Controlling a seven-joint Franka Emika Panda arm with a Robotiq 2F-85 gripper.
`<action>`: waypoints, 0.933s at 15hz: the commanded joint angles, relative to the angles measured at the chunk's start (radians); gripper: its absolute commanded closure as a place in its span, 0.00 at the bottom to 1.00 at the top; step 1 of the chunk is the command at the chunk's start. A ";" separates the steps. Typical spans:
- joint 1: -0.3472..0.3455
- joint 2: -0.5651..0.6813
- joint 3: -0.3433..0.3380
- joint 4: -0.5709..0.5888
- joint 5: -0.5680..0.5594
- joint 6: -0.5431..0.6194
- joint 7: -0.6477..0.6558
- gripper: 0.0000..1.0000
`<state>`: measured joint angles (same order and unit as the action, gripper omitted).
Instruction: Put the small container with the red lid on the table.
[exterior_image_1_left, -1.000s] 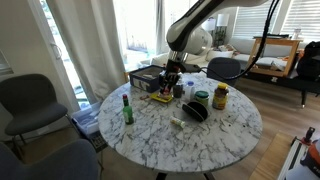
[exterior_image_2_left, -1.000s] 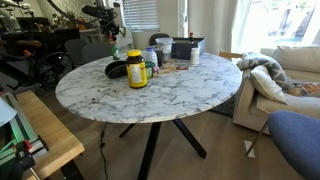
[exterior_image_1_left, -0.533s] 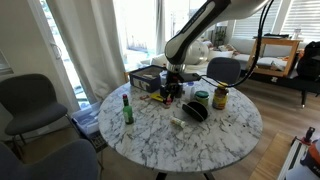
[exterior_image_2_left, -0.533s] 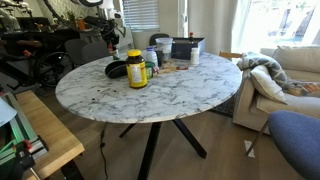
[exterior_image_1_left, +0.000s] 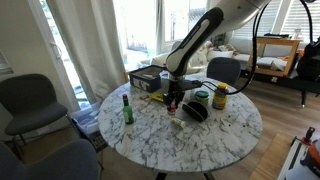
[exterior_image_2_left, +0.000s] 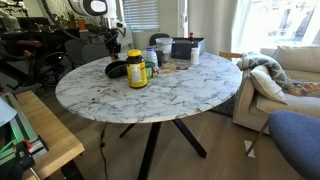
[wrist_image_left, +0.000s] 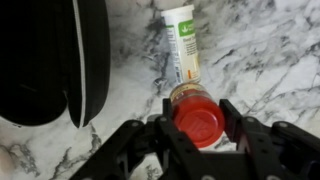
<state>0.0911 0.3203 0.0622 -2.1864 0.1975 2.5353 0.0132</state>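
The tool (wrist_image_left: 197, 118) is closed partway, its two black fingers (wrist_image_left: 165, 112) pressed against opposite sides of the small container with the red lid (wrist_image_left: 197, 124), which sits pinched between them. Seen from the wrist, the container shows a round, glossy red lid and a sliver of paler body at its upper edge; it is much smaller than the black rounded object (wrist_image_left: 50, 60) just beside it. Whether its base touches the desk (wrist_image_left: 270, 50) cannot be told. A white tube with a green label (wrist_image_left: 183, 35) lies flat on the marble, just beside the black rounded object, with one end hidden under the container. In an exterior view the tool (exterior_image_1_left: 172, 101) hangs low over the desk (exterior_image_1_left: 200, 145), close to the black rounded object (exterior_image_1_left: 195, 112); a yellow-lidded jar (exterior_image_1_left: 220, 97) stands on that object's far side from the tool, and a green bottle (exterior_image_1_left: 127, 108) stands well apart from it, beyond the tool. The desk is round, white marble veined in grey. Around it are grey chairs (exterior_image_1_left: 30, 100), pale curtains and a wooden floor.
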 joint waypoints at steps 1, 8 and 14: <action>0.008 0.027 -0.030 0.009 -0.064 0.066 0.102 0.75; 0.013 0.063 -0.031 0.030 -0.104 0.157 0.155 0.75; 0.017 0.091 -0.029 0.048 -0.103 0.144 0.154 0.75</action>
<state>0.1051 0.3859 0.0349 -2.1571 0.1063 2.6781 0.1450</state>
